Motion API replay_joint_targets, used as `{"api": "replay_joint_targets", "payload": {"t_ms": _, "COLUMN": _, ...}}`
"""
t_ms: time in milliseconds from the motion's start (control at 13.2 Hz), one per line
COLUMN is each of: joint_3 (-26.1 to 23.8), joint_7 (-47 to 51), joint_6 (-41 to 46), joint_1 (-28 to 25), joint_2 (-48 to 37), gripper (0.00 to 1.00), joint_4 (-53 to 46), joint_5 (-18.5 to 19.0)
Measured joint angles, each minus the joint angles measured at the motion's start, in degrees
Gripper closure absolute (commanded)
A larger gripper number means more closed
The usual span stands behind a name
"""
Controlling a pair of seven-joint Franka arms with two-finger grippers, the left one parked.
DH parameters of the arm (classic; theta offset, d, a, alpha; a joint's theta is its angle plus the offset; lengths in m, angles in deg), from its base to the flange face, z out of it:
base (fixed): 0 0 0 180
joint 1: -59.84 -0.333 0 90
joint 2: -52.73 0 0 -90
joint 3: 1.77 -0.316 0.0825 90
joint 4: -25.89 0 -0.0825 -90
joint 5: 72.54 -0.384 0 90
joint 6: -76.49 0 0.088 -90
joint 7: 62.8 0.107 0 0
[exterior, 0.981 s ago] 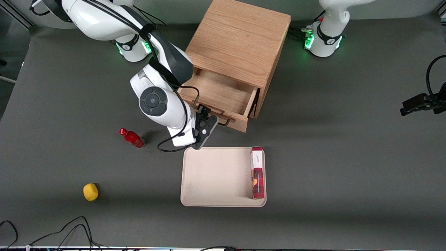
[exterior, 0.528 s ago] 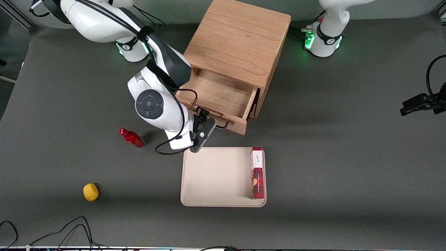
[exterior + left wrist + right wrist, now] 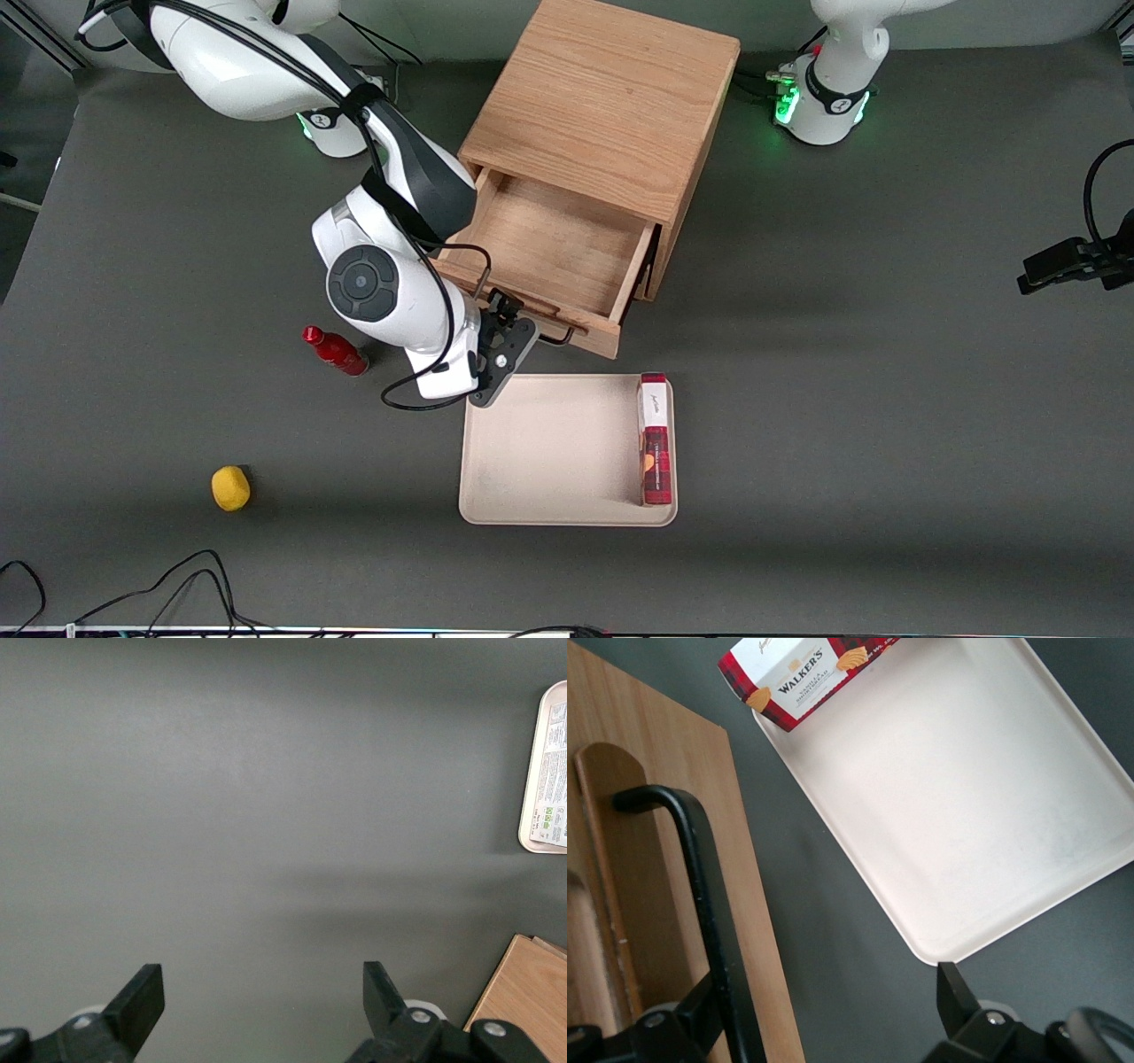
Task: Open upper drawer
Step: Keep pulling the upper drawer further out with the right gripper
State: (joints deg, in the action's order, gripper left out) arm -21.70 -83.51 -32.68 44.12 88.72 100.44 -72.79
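Note:
The upper drawer (image 3: 554, 239) of the light oak cabinet (image 3: 607, 106) stands pulled well out, and its inside is bare wood. A black wire handle (image 3: 560, 337) runs along the drawer front (image 3: 651, 815). My right gripper (image 3: 501, 307) hangs just in front of that drawer front, at the end of it nearer the working arm. In the right wrist view the gripper (image 3: 828, 1003) is open wide. The handle (image 3: 700, 868) passes just inside one finger (image 3: 691, 1019), and the other finger (image 3: 953, 997) stands far off over the grey table. The lower drawer is hidden.
A beige tray (image 3: 549, 443) lies just in front of the open drawer, nearer the front camera, with a red shortbread box (image 3: 656, 439) along one side. A red bottle (image 3: 335, 351) lies beside my arm. A yellow object (image 3: 230, 488) sits nearer the camera.
The drawer has slid farther out of the cabinet. My gripper and wrist have moved with its handle toward the front camera and slightly toward the working arm's end.

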Motion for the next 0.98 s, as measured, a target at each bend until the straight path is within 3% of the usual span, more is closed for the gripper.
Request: {"api": "replay_joint_targets", "payload": {"t_ms": 981, "joint_3": 3.68, "joint_7": -0.24, "joint_6": -0.03, "joint_1": -0.15, "joint_2": 1.78, "gripper": 0.0, "joint_4": -3.49, "joint_5": 0.41}}
